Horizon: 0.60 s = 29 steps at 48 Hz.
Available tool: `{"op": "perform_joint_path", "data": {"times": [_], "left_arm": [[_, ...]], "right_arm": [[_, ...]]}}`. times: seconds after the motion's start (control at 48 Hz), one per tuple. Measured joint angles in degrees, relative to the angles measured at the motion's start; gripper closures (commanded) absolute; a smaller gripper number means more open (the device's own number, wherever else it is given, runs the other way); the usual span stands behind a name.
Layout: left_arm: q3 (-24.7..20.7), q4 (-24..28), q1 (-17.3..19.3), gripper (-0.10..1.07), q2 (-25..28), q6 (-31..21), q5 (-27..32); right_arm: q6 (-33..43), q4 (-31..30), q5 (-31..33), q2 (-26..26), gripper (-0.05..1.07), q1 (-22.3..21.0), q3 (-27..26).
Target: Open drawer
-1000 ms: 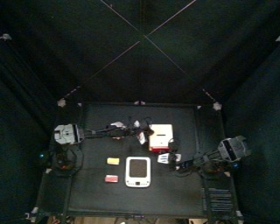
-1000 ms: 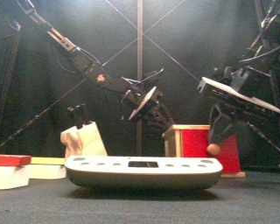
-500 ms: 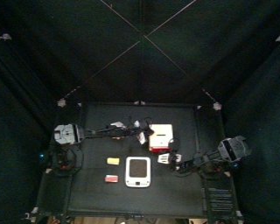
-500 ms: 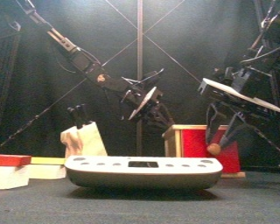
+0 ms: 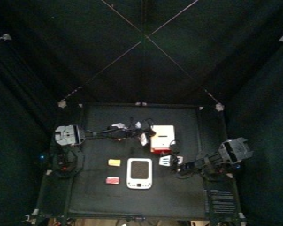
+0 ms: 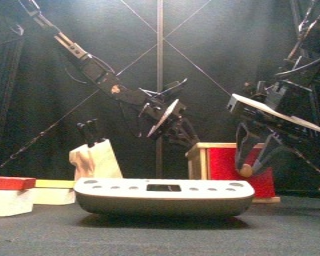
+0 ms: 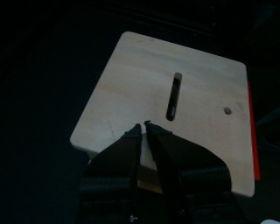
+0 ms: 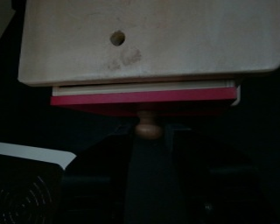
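Observation:
The drawer (image 5: 163, 138) is a cream-beige box with a red front (image 8: 143, 96) and a round wooden knob (image 8: 147, 129). It stands right of the table's middle, and in the right wrist view the red front sits a little out from the box. My right gripper (image 6: 260, 158) hangs open just in front of that face, its fingers (image 6: 246, 152) spread to either side of the knob's place and holding nothing. My left gripper (image 7: 146, 131) is shut, its tips down on the slotted cream top (image 7: 175, 94) of the drawer.
A flat white device (image 5: 139, 172) lies at the front middle and fills the foreground in the front view (image 6: 163, 196). A yellow block (image 5: 114, 162) and a red block (image 5: 110, 180) lie to its left. A cream piece (image 6: 93, 160) stands behind them.
My right gripper's jaws have spread from a narrower stance around the knob to wide open. The left arm and the drawer box have not moved.

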Motion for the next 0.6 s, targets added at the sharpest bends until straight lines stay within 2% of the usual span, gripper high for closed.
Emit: {"op": "perform_joint_path", "data": {"times": [0.354, 0.604], "left_arm": [[0.0, 0.0, 0.09, 0.39, 0.0, 0.0, 0.0], [0.0, 0.0, 0.09, 0.39, 0.0, 0.0, -0.09]], "right_arm": [[0.09, 0.0, -0.88, 0.79, 0.32, -1.14, -0.18], [0.26, 0.0, -0.97, 0.88, 0.43, -1.32, -0.18]]}}
